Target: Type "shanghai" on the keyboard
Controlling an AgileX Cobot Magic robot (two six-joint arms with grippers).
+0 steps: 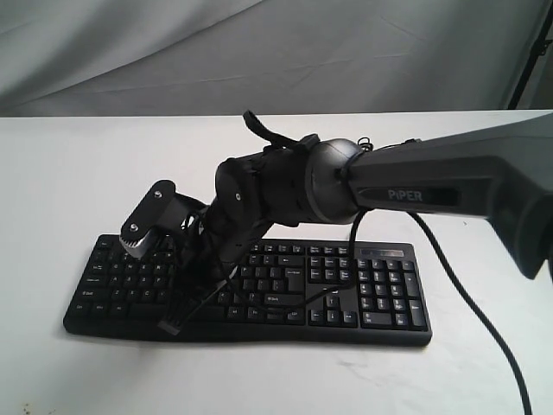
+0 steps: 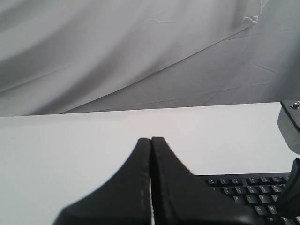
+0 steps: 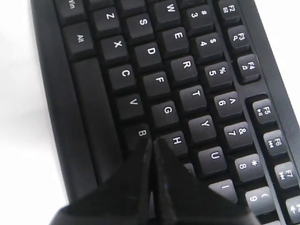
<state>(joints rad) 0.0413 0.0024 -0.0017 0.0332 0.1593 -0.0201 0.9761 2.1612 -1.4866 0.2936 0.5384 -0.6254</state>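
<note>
The wide black plastic keyboard (image 1: 380, 285) lies with its long axis 9-to-3 o'clock. The right gripper (image 3: 152, 140) reaches in from 3 o'clock, fingers pressed together and empty, tip beside the H key (image 3: 177, 139). It is nearer than the closed left gripper (image 2: 151, 140).

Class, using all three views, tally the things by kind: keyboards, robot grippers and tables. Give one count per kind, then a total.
keyboard: 1
grippers: 2 (left gripper, right gripper)
table: 1
Total: 4
</note>
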